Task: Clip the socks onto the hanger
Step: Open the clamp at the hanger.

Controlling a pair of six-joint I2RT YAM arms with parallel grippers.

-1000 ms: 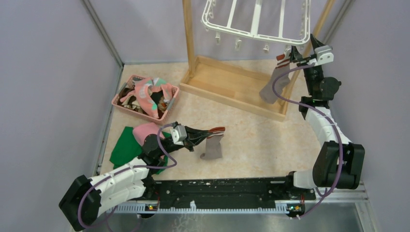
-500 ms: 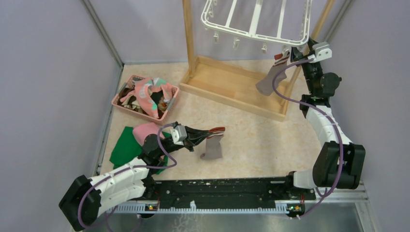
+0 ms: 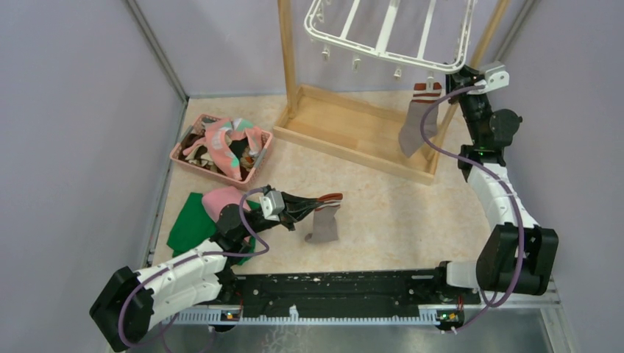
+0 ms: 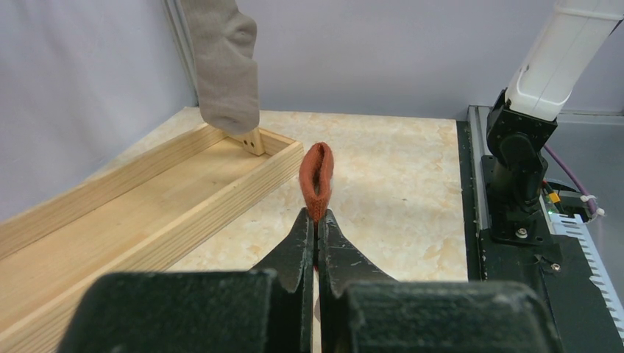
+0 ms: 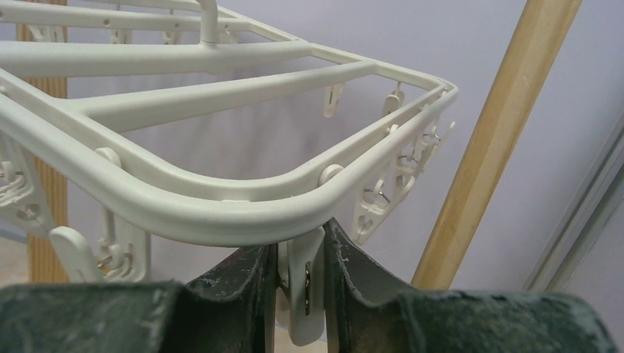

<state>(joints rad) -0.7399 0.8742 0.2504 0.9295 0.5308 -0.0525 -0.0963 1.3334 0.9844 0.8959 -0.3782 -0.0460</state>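
Note:
The white hanger (image 3: 383, 52) hangs inside the wooden frame. A grey-brown sock with a red-white striped cuff (image 3: 416, 121) dangles from its near right rim and also shows in the left wrist view (image 4: 224, 66). My right gripper (image 3: 461, 76) is at that corner. In the right wrist view it (image 5: 300, 246) is shut on a white clip (image 5: 306, 290) under the hanger rim (image 5: 221, 209), and the sock is out of sight there. My left gripper (image 3: 318, 204) is well above the floor, shut (image 4: 316, 218) on the red cuff (image 4: 316, 176) of a second grey sock (image 3: 322, 224).
A pink basket (image 3: 176, 153) holding more socks (image 3: 221, 140) stands at the left. A green cloth (image 3: 190, 220) and a pink cloth (image 3: 221, 198) lie by the left arm. The wooden frame's base (image 3: 353, 136) and uprights (image 3: 287, 59) surround the hanger. Walls close both sides.
My right gripper's jaws have closed on the clip. The hanger has moved only slightly, and the hung sock has swung a little. The left arm has not moved.

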